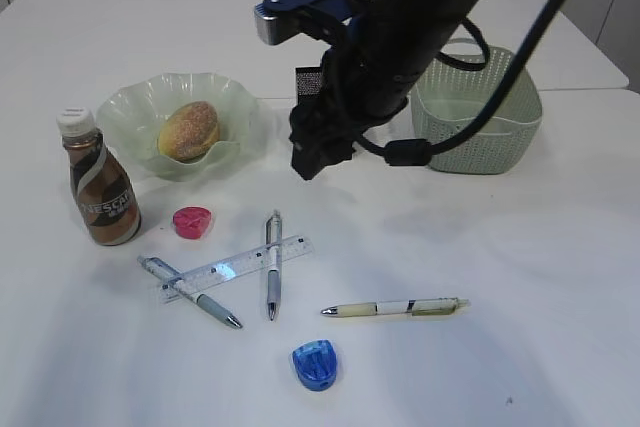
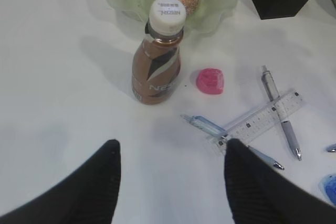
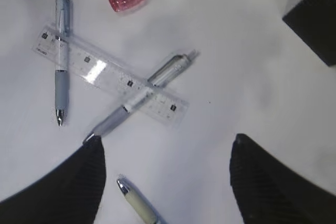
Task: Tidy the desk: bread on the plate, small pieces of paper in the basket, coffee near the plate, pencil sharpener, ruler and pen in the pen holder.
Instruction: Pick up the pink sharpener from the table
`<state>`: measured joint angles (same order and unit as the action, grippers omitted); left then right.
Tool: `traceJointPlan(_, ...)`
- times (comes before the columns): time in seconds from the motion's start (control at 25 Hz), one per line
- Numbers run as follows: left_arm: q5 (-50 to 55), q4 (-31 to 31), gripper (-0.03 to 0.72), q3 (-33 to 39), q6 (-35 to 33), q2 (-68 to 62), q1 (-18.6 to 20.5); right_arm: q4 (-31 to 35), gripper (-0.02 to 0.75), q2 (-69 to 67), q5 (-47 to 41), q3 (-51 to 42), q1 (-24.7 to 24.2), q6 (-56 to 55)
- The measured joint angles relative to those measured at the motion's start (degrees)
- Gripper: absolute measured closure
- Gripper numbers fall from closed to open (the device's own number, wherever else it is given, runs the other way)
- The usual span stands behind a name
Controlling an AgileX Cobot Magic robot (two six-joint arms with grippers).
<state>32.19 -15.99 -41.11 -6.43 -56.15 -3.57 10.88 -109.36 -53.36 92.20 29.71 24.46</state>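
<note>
The bread lies in the wavy green plate. The coffee bottle stands upright just left of the plate. The clear ruler lies under two crossing pens, and a third pen lies to the right. A red sharpener and a blue sharpener lie on the desk. The black pen holder is mostly hidden behind my right arm. My right gripper is open and empty above the ruler. My left gripper is open and empty in front of the coffee. No paper balls are in view.
The green woven basket stands at the back right, partly behind my right arm and its cable. The white desk ends in a back edge behind the plate and basket. My left arm is out of the exterior view.
</note>
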Motion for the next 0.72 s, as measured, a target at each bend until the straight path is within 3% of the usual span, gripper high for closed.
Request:
traceJointPlan(0.16,0.0,0.5,0.252,0.0,0.2,0.0,1.0,0.0,0.169,-5.5,-0.4,5.3,2.5,1.5)
traceJointPlan(0.44,0.0,1.5,0.253,0.0,0.5,-1.9,8.4,1.6,0.169,-12.7,1.1,11.2,6.3,2.9)
traceJointPlan(0.72,-0.1,0.8,0.253,0.0,0.6,-3.7,8.8,3.2,0.169,-19.8,4.2,17.9,8.6,4.3)
